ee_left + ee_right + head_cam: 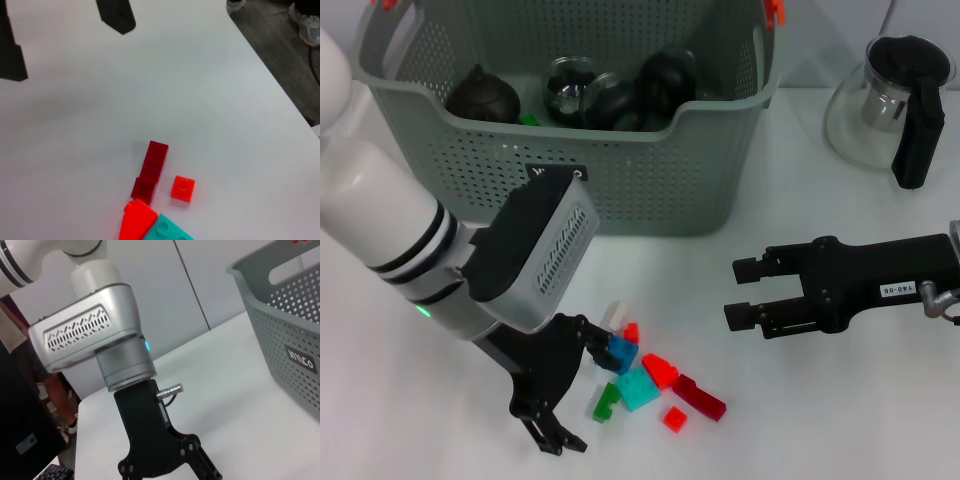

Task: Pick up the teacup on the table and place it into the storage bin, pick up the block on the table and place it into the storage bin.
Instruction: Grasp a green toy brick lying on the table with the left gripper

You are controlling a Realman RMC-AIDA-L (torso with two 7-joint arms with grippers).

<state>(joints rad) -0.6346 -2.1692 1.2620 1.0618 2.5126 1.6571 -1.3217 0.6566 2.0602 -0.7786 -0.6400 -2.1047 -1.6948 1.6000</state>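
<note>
Left end effector [563, 390] over blocks [650, 382]

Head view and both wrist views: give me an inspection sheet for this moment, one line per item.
Surface: white table, no spills seen.
Job's things: storage bin at the back, holding dark teaware; loose blocks in front of it, still on the table.
Clutter: glass pitcher with black lid and handle, beside the bin on the robot's right.
Grippers: left gripper open, low at the block pile; right gripper open, above the table, empty.
Cables: short cable and metal plug on the left wrist.
Surroundings: floor beyond the table edge, someone's shoes there.
</note>
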